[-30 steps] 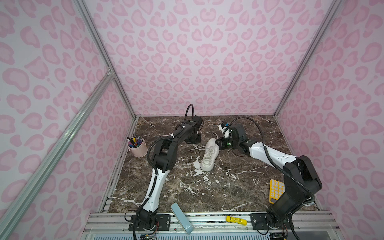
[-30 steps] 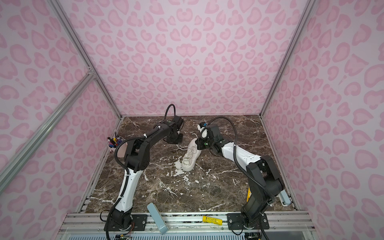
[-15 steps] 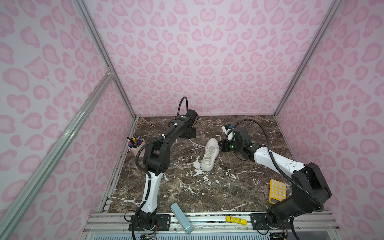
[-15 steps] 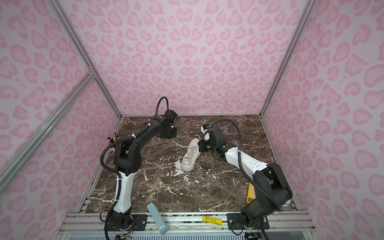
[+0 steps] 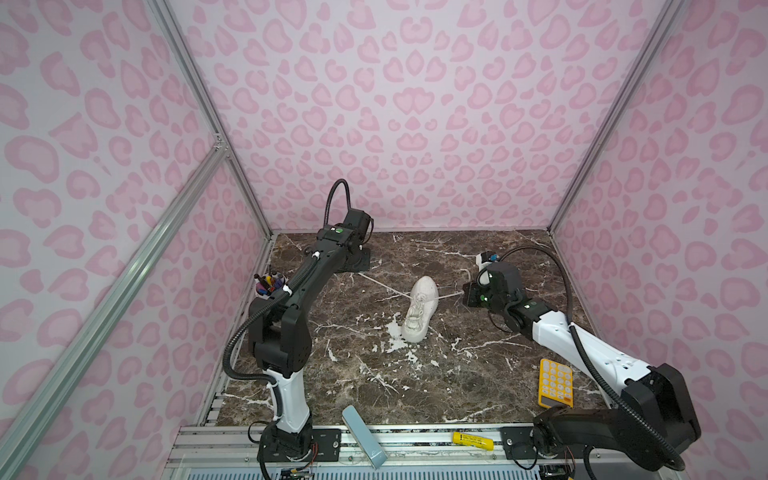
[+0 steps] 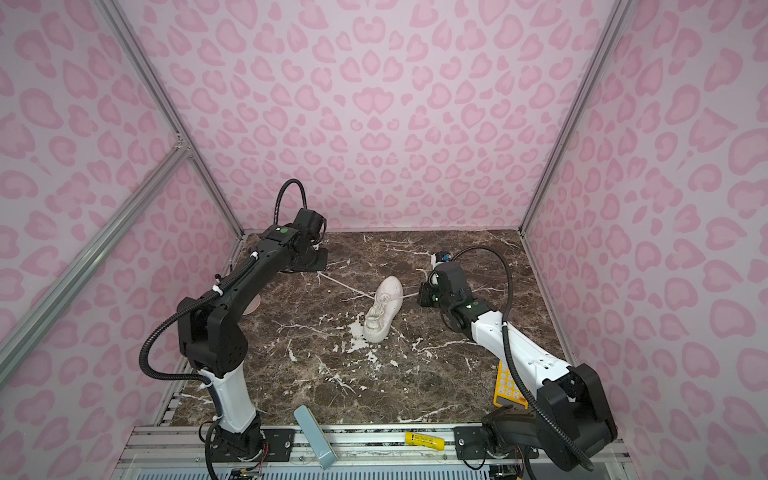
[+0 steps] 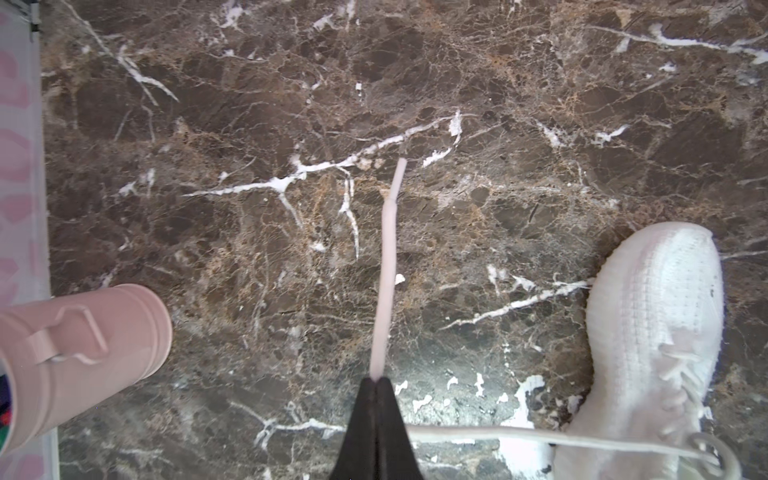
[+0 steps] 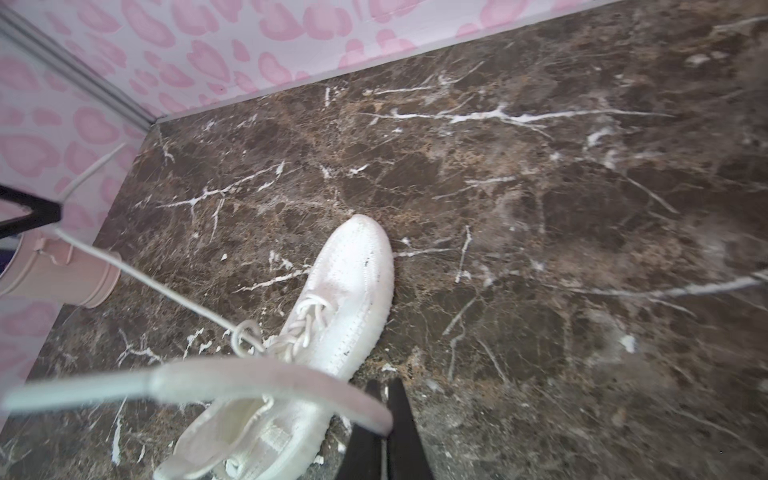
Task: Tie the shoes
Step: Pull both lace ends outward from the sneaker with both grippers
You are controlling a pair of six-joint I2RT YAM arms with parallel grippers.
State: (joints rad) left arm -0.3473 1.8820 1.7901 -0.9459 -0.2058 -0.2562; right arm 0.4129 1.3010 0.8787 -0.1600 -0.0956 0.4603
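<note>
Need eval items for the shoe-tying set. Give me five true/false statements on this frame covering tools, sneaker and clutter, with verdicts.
1. The left tool and right tool are both shut on the laces. True.
2. The sneaker lies on its side. False: it stands on its sole, toe toward the back wall.
3. The laces run out from the sneaker to opposite sides. True.
4. The pink cup is empty. False: it holds pens.
5. The yellow keypad lies by the left arm's base. False: it lies on the right, beside the right arm.
</note>
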